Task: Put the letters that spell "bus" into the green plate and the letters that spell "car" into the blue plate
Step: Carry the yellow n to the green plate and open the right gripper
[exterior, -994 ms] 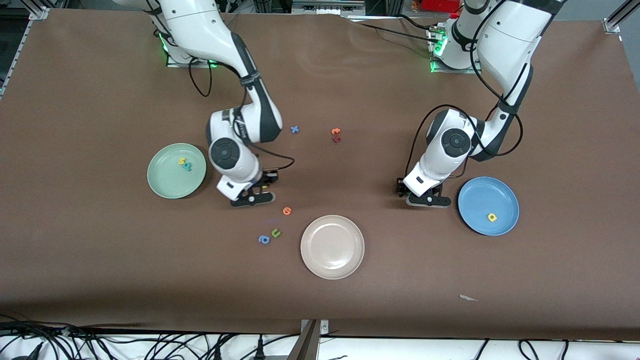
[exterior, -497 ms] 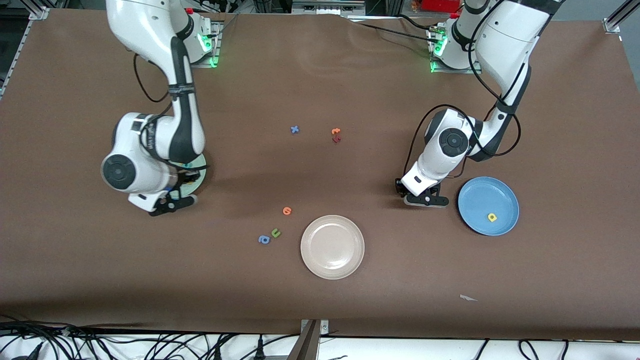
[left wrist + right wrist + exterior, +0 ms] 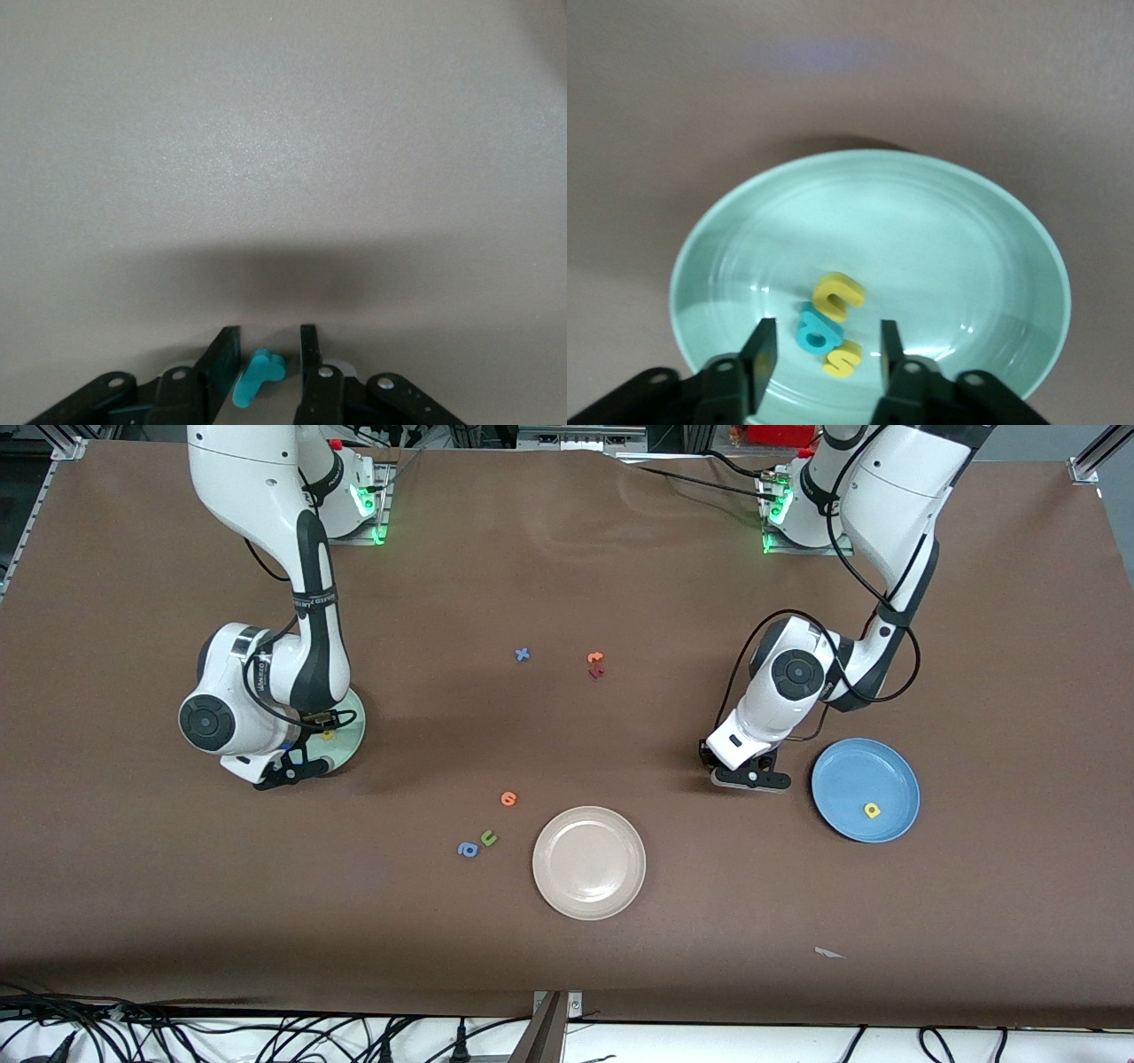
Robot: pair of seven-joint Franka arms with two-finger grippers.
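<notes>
The yellow u (image 3: pixel 837 297), teal b (image 3: pixel 816 330) and yellow s (image 3: pixel 842 357) lie huddled together in the green plate (image 3: pixel 992 221), directly under the right hand (image 3: pixel 824 354), whose fingers (image 3: pixel 760 352) stand apart and empty just above them. The "bus" half looks finished.

A teal letter (image 3: pixel 257 375), probably the c or the r, sits between the fingers (image 3: pixel 224 356) of the left hand (image 3: pixel 262 363), which are drawn in close on it over bare table (image 3: pixel 567 558), just beside the blue plate (image 3: pixel 842 766). In that plate lies the yellow a (image 3: pixel 872 810) alone, so one more teal letter is not accounted for; I cannot see it.

These foam pieces should be almost weightless, soft and a little springy, so a light pinch across the flat faces or a straight stroke is the likely hold; squeeze hard and the piece may bend or cling to a pad on release.

Well away from both hands lie the cream plate (image 3: pixel 588 862), a blue a (image 3: pixel 467 849), a green u (image 3: pixel 488 837) and an orange letter (image 3: pixel 508 798)
</notes>
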